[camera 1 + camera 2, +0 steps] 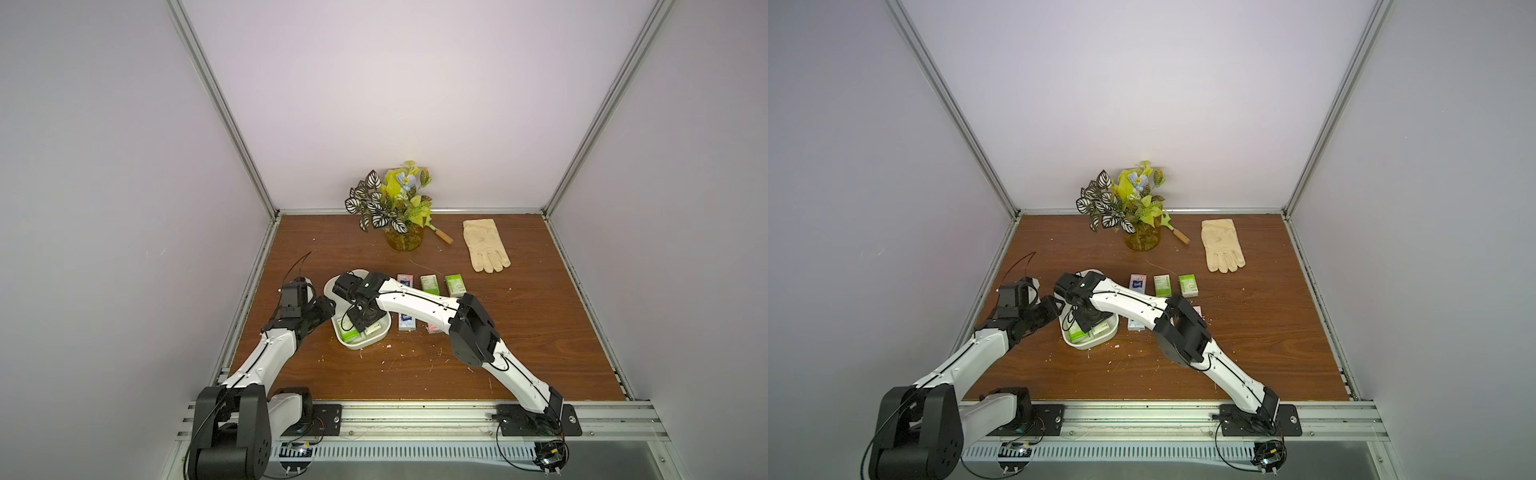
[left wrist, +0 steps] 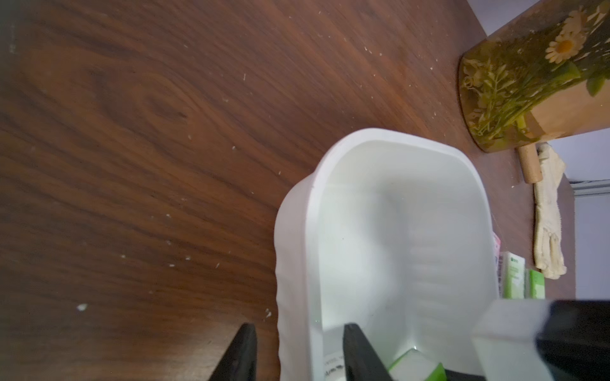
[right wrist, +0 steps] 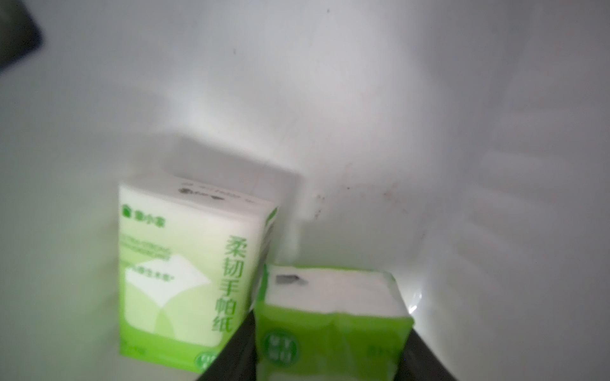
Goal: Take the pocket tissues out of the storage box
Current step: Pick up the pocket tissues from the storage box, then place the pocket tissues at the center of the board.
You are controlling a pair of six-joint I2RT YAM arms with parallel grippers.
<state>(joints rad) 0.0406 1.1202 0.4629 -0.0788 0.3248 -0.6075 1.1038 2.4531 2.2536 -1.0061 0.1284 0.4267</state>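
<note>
The white storage box [image 1: 362,345] [image 1: 1089,343] lies at the table's left, with two green-and-white pocket tissues in its near end [image 3: 178,273]. My right gripper [image 3: 330,349] [image 1: 365,321] reaches down into the box, its fingers pressed against both sides of a green packet [image 3: 330,316]. The left gripper [image 2: 298,354] [image 1: 327,308] is open and straddles the box's left wall [image 2: 293,264] without touching it. Several more packets [image 1: 429,284] [image 1: 1162,285] lie on the table right of the box; my right forearm partly hides two of them.
An amber plant pot [image 1: 404,241] [image 2: 515,95] with leaves stands at the back, a wooden-handled tool [image 1: 442,236] beside it. A cream glove [image 1: 486,245] [image 1: 1223,245] lies at the back right. Bare wood [image 1: 415,374] lies in front of the box.
</note>
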